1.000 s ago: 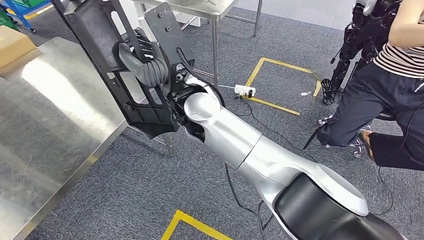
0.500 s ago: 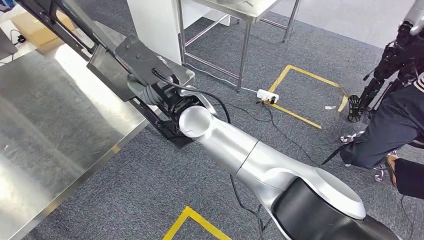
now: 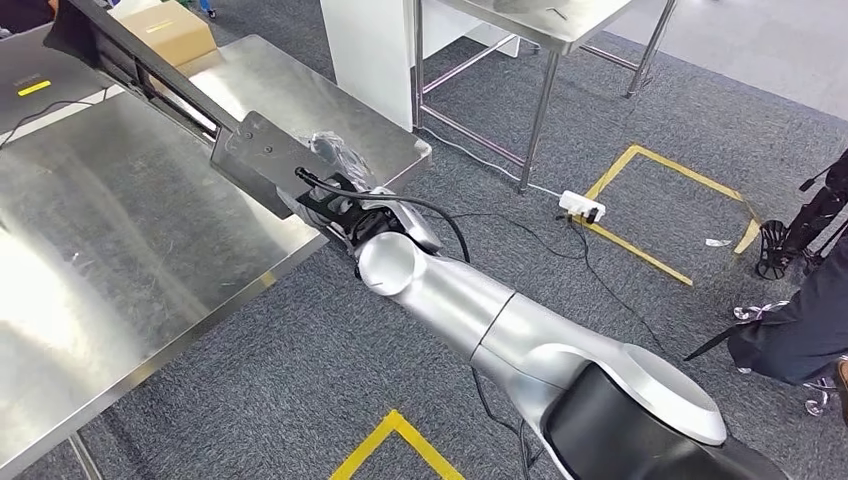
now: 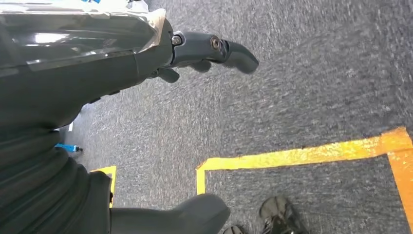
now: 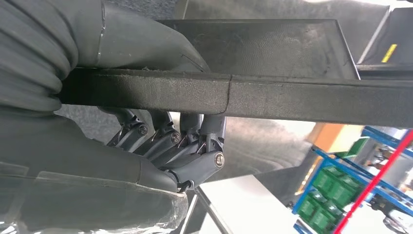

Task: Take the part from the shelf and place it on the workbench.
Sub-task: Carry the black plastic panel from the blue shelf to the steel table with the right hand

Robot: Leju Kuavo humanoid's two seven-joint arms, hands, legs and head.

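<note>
The part (image 3: 150,85) is a long black frame with a flat plate end. In the head view it slants across the steel workbench (image 3: 110,250) from the far left toward the bench's right corner. My right hand (image 3: 345,205) grips its near end at that corner. In the right wrist view the thumb lies over the part's black bar (image 5: 292,97) and the fingers (image 5: 195,146) curl beneath it. Whether the part touches the bench I cannot tell. My left hand (image 4: 146,53) hangs over the carpet with fingers apart, holding nothing.
A cardboard box (image 3: 165,30) sits at the bench's far end. Beyond stand a white cabinet (image 3: 370,50) and a second steel table (image 3: 545,20). A power strip (image 3: 582,207), cables and yellow tape (image 3: 650,255) lie on the carpet. A person (image 3: 800,325) is at the right edge.
The camera has turned, bringing the workbench further into the picture. The part in my right hand has tipped from steeply upright to a low slant over the bench.
</note>
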